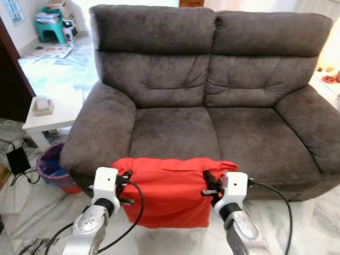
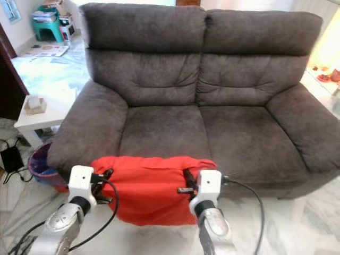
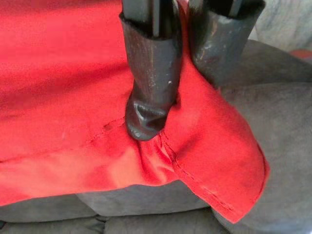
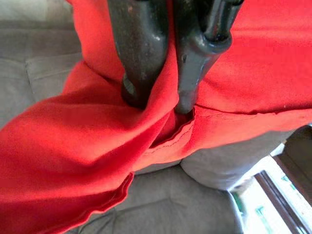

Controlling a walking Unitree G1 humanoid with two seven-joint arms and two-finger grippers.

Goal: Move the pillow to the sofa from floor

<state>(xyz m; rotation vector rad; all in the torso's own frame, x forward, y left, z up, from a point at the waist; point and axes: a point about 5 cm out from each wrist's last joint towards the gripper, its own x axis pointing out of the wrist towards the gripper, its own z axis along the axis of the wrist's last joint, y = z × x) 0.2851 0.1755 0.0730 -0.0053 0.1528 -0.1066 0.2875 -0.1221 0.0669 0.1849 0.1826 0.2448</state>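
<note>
Left eye view shows the red pillow [image 1: 170,191] held up in front of the grey sofa [image 1: 212,79], its top edge level with the front edge of the seat cushions and its lower part hanging down over the sofa's front face, off the marble floor [image 1: 308,223]. The left gripper [image 3: 168,97] is clamped on the pillow's left upper corner, and the right gripper [image 4: 161,92] pinches the fabric at the right upper corner; each wrist view shows cloth bunched between the black fingers [image 3: 148,87]. Holding both corners probably keeps the soft pillow spread flat and level so it can clear the seat edge. It hangs nearer the sofa's left seat than the right. A white side table [image 1: 53,114] stands beside the sofa's left arm, well clear of the carry.
</note>
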